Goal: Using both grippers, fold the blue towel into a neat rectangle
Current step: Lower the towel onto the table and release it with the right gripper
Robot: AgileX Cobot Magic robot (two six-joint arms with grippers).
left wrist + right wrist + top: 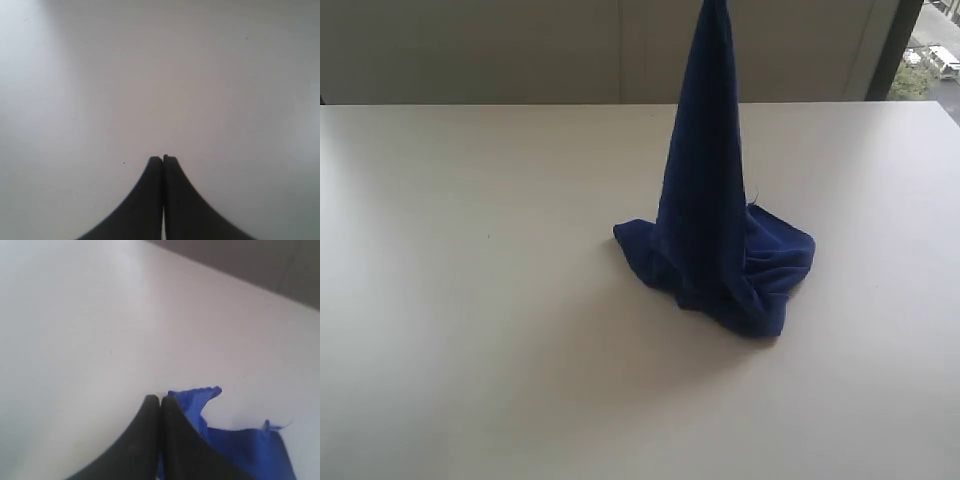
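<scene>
The blue towel [705, 200] is standing up as a tall narrow cone right of centre on the counter [470, 300], its top running out of the upper edge of the exterior view. The cloth is deep royal blue, soft and plush, and is hanging in long vertical folds. Its lower end is pooling on the counter in a crumpled heap, spreading to the left and right of the cone, with the biggest bunch of wrinkles on the near right. A thin thread is sticking out at the cloth's right edge. The rest of the counter is showing pale and plain, and a grey wall [520, 50] is running along the far side, with a window [930, 60] at the far right.

The right pincer [160, 399] is showing its two black fingers pressed together with no gap. The blue towel [245, 450] is coming out right from under them and hanging down toward the counter, so it is gripping the cloth, though the exact pinch spot is hidden.

The left pincer [163, 159] is also fully closed, tips touching, holding nothing, and is hanging over bare counter with no cloth in its view. Neither pincer is showing in the exterior view.
</scene>
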